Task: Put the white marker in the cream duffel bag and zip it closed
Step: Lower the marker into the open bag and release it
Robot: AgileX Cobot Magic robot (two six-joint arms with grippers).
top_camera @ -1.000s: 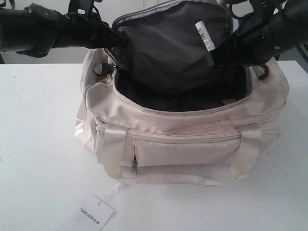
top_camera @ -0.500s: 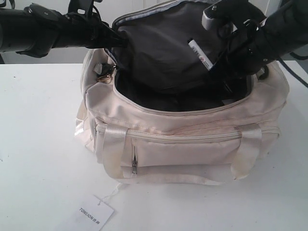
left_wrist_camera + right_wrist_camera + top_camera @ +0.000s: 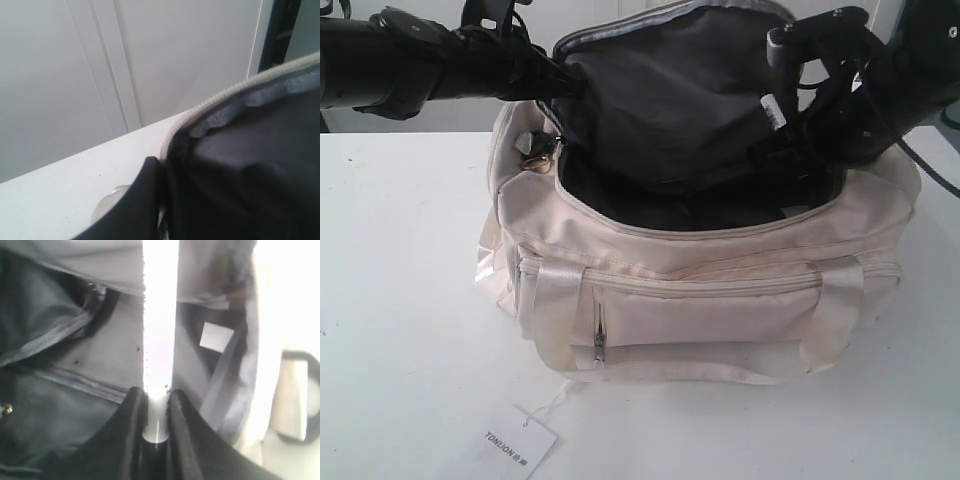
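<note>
The cream duffel bag (image 3: 700,290) stands on the white table with its top open and the dark-lined flap (image 3: 670,90) lifted upright. My left gripper (image 3: 570,85) is shut on the flap's left edge and holds it up. In the left wrist view one dark finger (image 3: 142,195) presses against the zipper edge (image 3: 225,92), and the other is hidden behind the fabric. My right gripper (image 3: 790,135) is shut on the white marker (image 3: 772,108) and sits low over the bag's right end. In the right wrist view, the white marker (image 3: 159,315) points from the right gripper (image 3: 157,402) into the dark bag interior (image 3: 60,390).
A white paper tag (image 3: 518,443) lies on the table (image 3: 400,300) in front of the bag. A gold chain pull (image 3: 535,150) hangs at the bag's left end. The front pocket zip (image 3: 599,340) and satin handle straps (image 3: 552,310) face the camera. A small white label (image 3: 215,336) sits inside the lining.
My right gripper has moved right and down with the marker, which now shows only a short white piece above the bag opening. The left arm and the flap have not moved.
</note>
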